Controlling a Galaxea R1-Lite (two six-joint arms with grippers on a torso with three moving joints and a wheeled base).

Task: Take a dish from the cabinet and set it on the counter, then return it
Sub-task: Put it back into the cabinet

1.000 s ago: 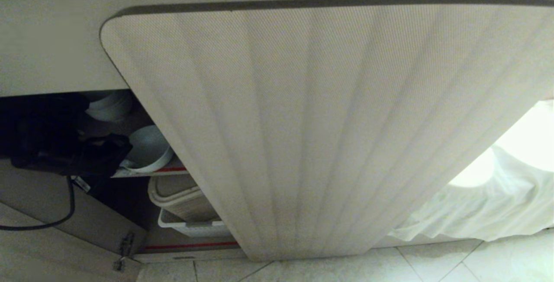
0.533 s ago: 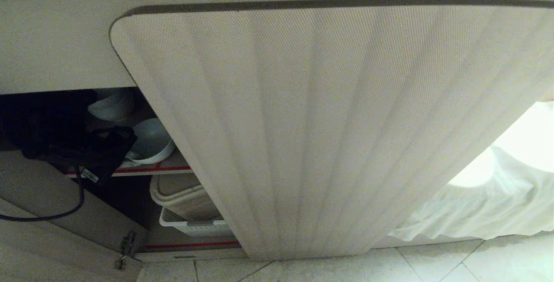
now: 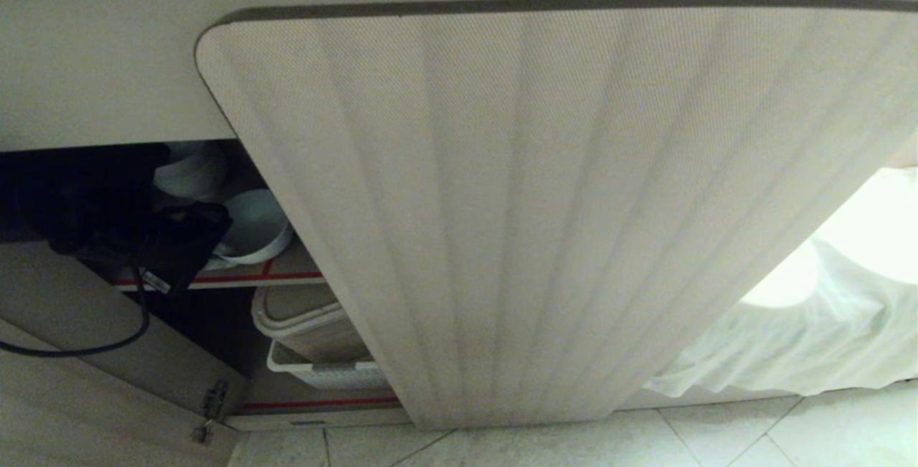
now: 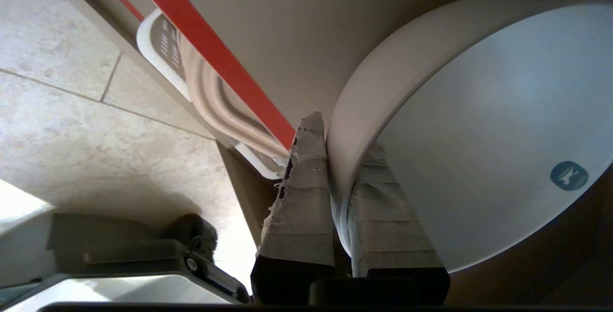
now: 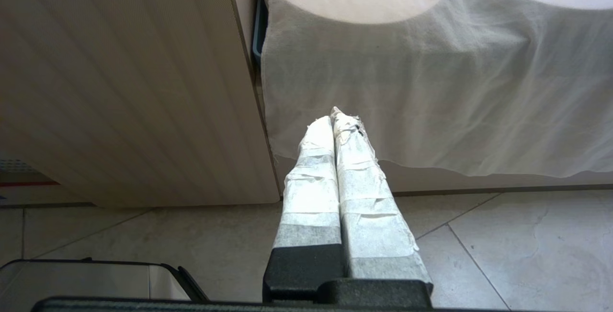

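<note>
The right gripper [image 5: 337, 120] hangs low over the tiled floor [image 5: 479, 254] with its taped fingers pressed flat together, nothing between them — it points at a white cloth [image 5: 431, 86] draped beside the fluted door [image 5: 119, 86].

That closed door [image 3: 559, 209] fills most of the head view. At its left edge the cabinet [image 3: 107, 79] interior shows, dark, with the left arm reaching in. The left gripper [image 4: 342, 139] is clamped on the rim of the dish [image 4: 479, 125]: one taped finger [image 4: 301, 197] lies against the outer wall, the other inside the bowl, the rim pinched between them. The dish sits near the front edge of the upper shelf [image 3: 287, 270], just behind the red strip [image 4: 210, 48], and in the head view its rim [image 3: 254, 227] shows just beside the black gripper [image 3: 208, 248].

Farther back on the same shelf stands a stack of white bowls [image 3: 190, 173]. Below the shelf, near the cabinet's bottom front edge, a beige lidded bin [image 3: 308, 323] rests in a white basket [image 3: 323, 374].
</note>
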